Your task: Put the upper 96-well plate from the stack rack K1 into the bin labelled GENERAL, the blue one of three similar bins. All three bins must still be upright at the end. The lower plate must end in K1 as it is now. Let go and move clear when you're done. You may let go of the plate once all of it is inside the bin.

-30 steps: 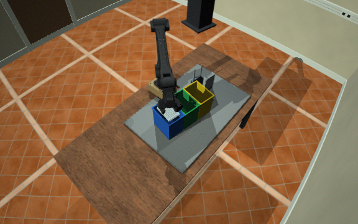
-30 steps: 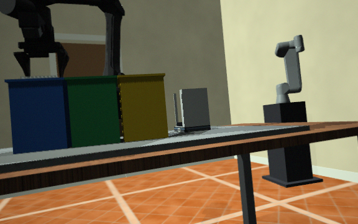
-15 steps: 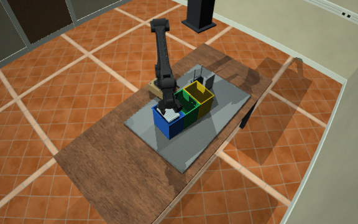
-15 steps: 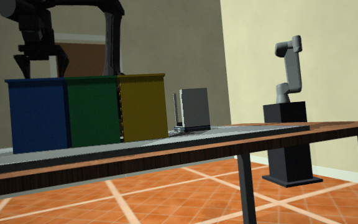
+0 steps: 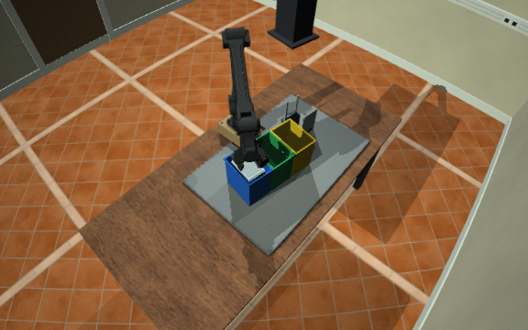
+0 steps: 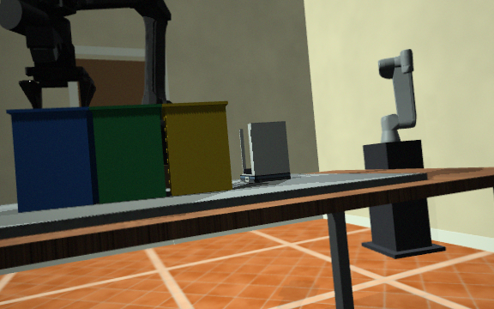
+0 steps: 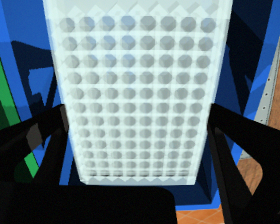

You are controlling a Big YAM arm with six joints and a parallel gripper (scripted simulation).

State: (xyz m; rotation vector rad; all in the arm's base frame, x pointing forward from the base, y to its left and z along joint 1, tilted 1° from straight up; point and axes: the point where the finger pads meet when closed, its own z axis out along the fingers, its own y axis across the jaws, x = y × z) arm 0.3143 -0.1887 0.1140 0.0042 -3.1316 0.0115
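Observation:
My gripper (image 5: 251, 164) is shut on the white 96-well plate (image 7: 138, 86), one finger on each long side. It holds the plate down inside the mouth of the blue bin (image 5: 246, 181). In the wrist view blue walls surround the plate on the far side and both flanks. In the exterior view the fingers (image 6: 57, 99) reach to the blue bin's rim (image 6: 51, 156) and the plate is hidden behind the bin wall. The stack rack K1 (image 5: 302, 115) stands at the far end of the mat; its lower plate (image 6: 248, 177) shows at its foot.
The green bin (image 5: 277, 156) stands against the blue one, and the yellow bin (image 5: 297, 142) beyond it, all upright on the grey mat (image 5: 282, 183). A tan block (image 5: 228, 130) sits behind the arm. A grey arm on a black pedestal (image 6: 394, 129) stands off the table.

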